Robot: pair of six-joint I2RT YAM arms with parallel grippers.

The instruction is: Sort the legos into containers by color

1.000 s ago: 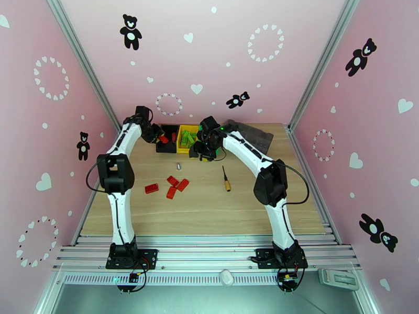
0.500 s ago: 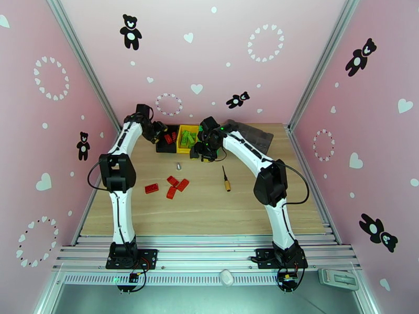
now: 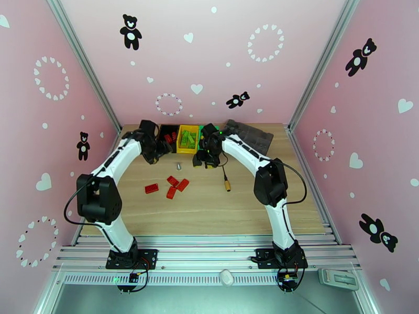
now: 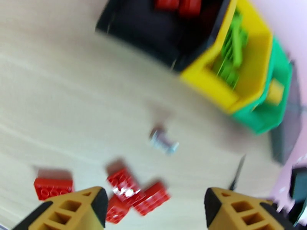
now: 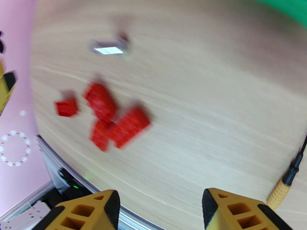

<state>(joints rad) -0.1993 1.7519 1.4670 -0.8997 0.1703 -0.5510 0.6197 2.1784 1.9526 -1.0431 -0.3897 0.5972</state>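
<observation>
Pink walls with black teddy bears and white hearts are seen around a light wooden table [image 3: 220,210]. At its far edge three small bins are set in a row, touching each other: a black bin [image 4: 153,31], a yellow bin [image 4: 207,83] and a green bin [image 4: 264,115].

Some red bricks [image 4: 178,2] are seen inside the black bin. Green bricks [image 4: 232,46] are stood inside the yellow bin. One yellow piece [image 4: 275,92], much blurred, is seen inside the green bin.

Four red legos [image 3: 177,185] are left on the table, well apart from the bins. Three are grouped closely and one [image 3: 152,188] is laid a little to the left. A small grey metal piece [image 3: 178,166] is placed between them and the bins. An orange-handled screwdriver [image 3: 226,181] is laid to the right. A dark grey tray [image 3: 254,134] is set beside the green bin.

The left gripper [image 4: 153,198] is held above the table in front of the black bin. Its fingers [image 4: 73,211] are spread wide and nothing is held between them. The right gripper [image 5: 159,202] is held low in front of the green bin, and its jaws are parted and empty too.
</observation>
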